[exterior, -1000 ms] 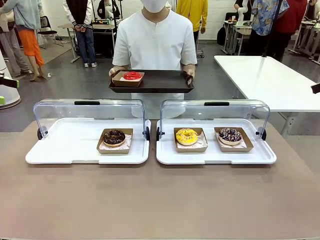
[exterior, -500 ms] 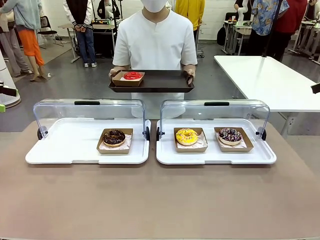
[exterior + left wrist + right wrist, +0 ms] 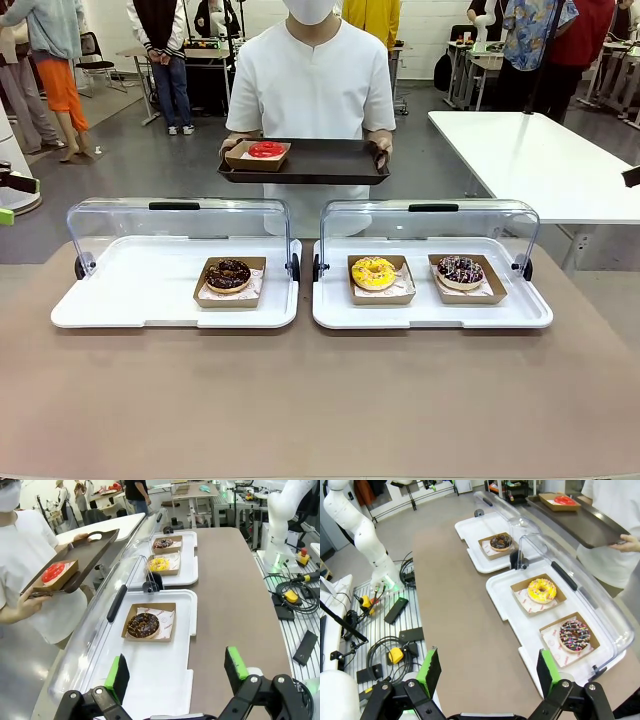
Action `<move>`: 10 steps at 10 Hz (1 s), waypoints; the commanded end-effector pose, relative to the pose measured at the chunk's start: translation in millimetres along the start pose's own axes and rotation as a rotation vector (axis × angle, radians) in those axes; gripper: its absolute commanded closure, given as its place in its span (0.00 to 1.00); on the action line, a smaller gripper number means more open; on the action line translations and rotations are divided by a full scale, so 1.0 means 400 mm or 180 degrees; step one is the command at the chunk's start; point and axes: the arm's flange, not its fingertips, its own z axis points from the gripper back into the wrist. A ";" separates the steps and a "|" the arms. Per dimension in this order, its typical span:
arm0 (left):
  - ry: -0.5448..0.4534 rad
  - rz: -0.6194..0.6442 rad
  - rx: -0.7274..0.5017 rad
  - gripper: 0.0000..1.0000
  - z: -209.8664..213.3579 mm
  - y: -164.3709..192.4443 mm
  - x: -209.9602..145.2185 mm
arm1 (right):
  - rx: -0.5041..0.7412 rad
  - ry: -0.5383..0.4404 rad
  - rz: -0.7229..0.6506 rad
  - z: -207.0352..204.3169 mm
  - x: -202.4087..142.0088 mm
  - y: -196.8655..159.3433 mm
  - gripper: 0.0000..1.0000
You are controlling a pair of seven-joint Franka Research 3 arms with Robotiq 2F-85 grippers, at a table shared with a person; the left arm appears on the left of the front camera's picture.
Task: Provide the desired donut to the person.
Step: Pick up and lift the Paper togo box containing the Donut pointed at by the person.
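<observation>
On the left white tray (image 3: pixel 120 300) a chocolate donut (image 3: pixel 228 274) sits in its cardboard box. The right white tray (image 3: pixel 520 312) carries a yellow donut (image 3: pixel 374 272) and a sprinkled donut (image 3: pixel 460 269), each boxed. Raised clear lids (image 3: pixel 180 225) stand along the far edges, between these donuts and the person (image 3: pixel 310 90), who holds a dark tray (image 3: pixel 330 160) in both hands, with a red donut (image 3: pixel 265 150) boxed at its left end. The left wrist view takes in cables (image 3: pixel 292 587) beside the table (image 3: pixel 320 400). The left gripper (image 3: pixel 176 669) hangs off the table's left side, the right gripper (image 3: pixel 487 671) off its right side. Both have jaws spread wide, holding nothing.
</observation>
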 end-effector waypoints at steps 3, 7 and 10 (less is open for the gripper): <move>-0.0065 -0.0008 0.0019 0.00 0.003 -0.001 -0.001 | 0.0021 -0.0009 -0.0013 -0.003 0.002 -0.001 0.00; -0.0065 -0.0008 0.0019 0.00 0.003 -0.001 -0.001 | 0.0021 -0.0009 -0.0013 -0.003 0.002 -0.001 0.00; -0.0065 -0.0008 0.0019 0.00 0.003 -0.001 -0.001 | 0.0021 -0.0009 -0.0013 -0.003 0.002 -0.001 0.00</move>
